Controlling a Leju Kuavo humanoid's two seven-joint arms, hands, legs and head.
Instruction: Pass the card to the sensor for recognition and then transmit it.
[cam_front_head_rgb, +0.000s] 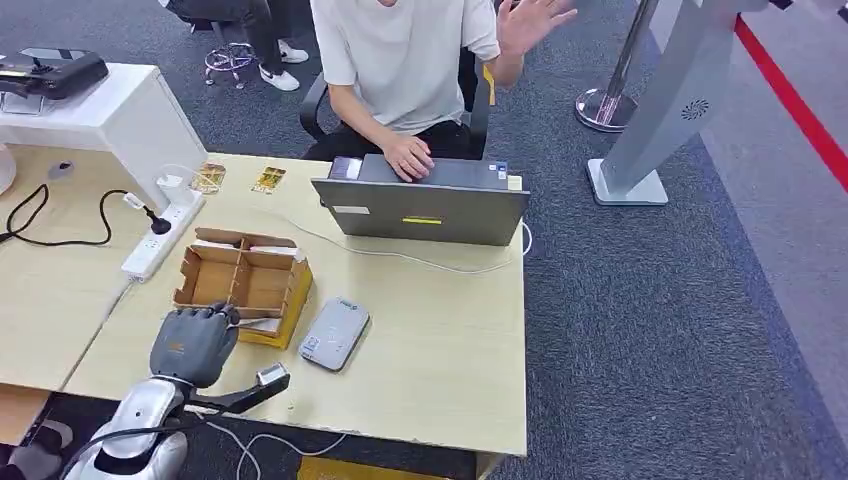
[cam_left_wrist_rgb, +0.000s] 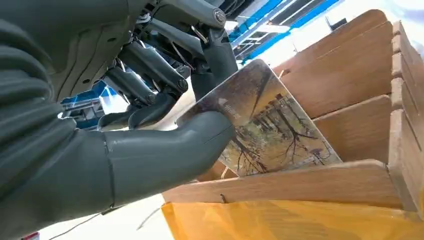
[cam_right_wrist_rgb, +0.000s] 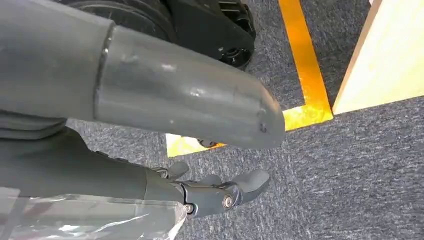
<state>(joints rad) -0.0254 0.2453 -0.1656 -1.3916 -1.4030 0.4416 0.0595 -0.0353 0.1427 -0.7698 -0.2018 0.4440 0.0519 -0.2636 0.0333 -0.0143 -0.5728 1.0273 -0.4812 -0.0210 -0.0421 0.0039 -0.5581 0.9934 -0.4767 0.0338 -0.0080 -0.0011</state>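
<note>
My left hand (cam_front_head_rgb: 195, 345) is at the near edge of the cardboard box (cam_front_head_rgb: 262, 262) on the wooden table (cam_front_head_rgb: 440, 340). In the left wrist view its thumb and fingers pinch a card (cam_left_wrist_rgb: 272, 125) printed with a tree scene. The card stands tilted in the box's front compartment (cam_left_wrist_rgb: 350, 135), its lower edge behind the box wall. The grey card sensor (cam_front_head_rgb: 333, 333) lies flat on the table just right of the box, a short way from the hand. My right hand (cam_right_wrist_rgb: 165, 100) hangs beside the table over the carpet, fingers (cam_right_wrist_rgb: 220, 192) loosely apart and holding nothing.
A person (cam_front_head_rgb: 405, 60) sits at the far side behind a grey laptop (cam_front_head_rgb: 425, 205), one hand raised. A white power strip (cam_front_head_rgb: 160, 240) and cables lie at the left, with two small cards (cam_front_head_rgb: 268, 180) beyond. A grey stand (cam_front_head_rgb: 650, 130) is on the carpet at right.
</note>
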